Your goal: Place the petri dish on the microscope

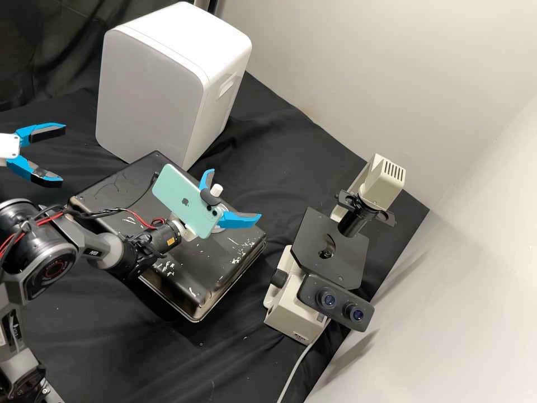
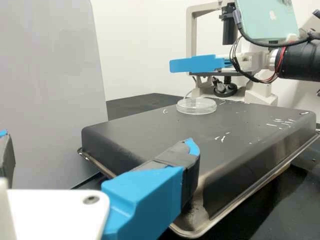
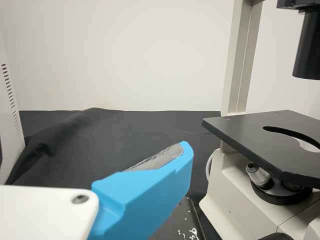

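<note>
High view: left gripper (image 1: 59,155) sits at the far left edge above the black cloth (image 1: 279,145), its two blue fingers spread wide with nothing between them. Right gripper (image 1: 226,198) hangs over the end of the dark upturned tray (image 1: 184,274) nearer the microscope (image 1: 330,263), fingers also parted, gripping nothing. A mint green phone (image 1: 187,201) is clamped at its wrist. A white box (image 1: 168,84) stands behind the tray, just beside its back edge. The microscope is right of the tray and apart from it, black stage (image 1: 330,240) facing up, eyepieces toward the camera. Left wrist view: the petri dish (image 2: 196,105), clear and round, lies flat on the tray top (image 2: 240,135) near its far edge, not on the microscope. One blue finger (image 2: 197,64) of the right gripper is above the dish, not touching it. The microscope frame (image 2: 200,30) rises behind the dish and the white box wall (image 2: 50,90) stands close beside the tray. Right wrist view: the arm's own blue finger (image 3: 150,190) with its grey pad is in the foreground. The microscope stage (image 3: 250,135) is close ahead with an objective (image 3: 257,175) under it and the dark condenser (image 3: 307,45) above it.
</note>
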Robot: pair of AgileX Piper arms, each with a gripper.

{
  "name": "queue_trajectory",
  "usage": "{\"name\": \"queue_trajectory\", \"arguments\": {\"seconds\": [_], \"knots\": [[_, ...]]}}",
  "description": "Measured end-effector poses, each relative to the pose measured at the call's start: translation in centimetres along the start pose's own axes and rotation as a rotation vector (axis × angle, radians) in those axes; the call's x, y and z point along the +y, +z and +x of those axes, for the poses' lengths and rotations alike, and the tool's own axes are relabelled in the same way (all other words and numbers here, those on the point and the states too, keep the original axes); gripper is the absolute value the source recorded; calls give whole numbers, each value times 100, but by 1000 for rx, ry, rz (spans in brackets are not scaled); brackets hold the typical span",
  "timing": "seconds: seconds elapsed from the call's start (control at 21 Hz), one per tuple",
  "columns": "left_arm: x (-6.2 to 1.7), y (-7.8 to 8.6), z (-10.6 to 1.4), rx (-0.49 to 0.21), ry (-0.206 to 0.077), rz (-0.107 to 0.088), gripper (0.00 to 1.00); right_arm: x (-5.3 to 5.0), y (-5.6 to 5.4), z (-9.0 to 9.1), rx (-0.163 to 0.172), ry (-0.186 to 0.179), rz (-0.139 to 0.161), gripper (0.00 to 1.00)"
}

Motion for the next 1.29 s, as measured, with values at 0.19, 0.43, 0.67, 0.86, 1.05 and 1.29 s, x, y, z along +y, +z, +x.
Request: {"name": "queue_trajectory", "arguments": {"seconds": [0.19,0.43,0.67,0.86,1.05,1.29], "knots": [[0,0,0,0,0,0,100,0,0,0,0,0,0,100],[0,2,0,-2,0,1,100,-5,6,-11,1,1,0,100],[-4,16,0,-16,-4,7,100,-69,83,-194,-9,-8,4,100],[-5,19,0,-18,-4,7,100,-102,111,-343,-5,-8,3,100],[-6,25,0,-22,-5,7,100,-182,138,-479,9,-24,-1,100],[-6,25,0,-22,-5,7,100,-318,207,-530,-14,-74,-3,100]]}}
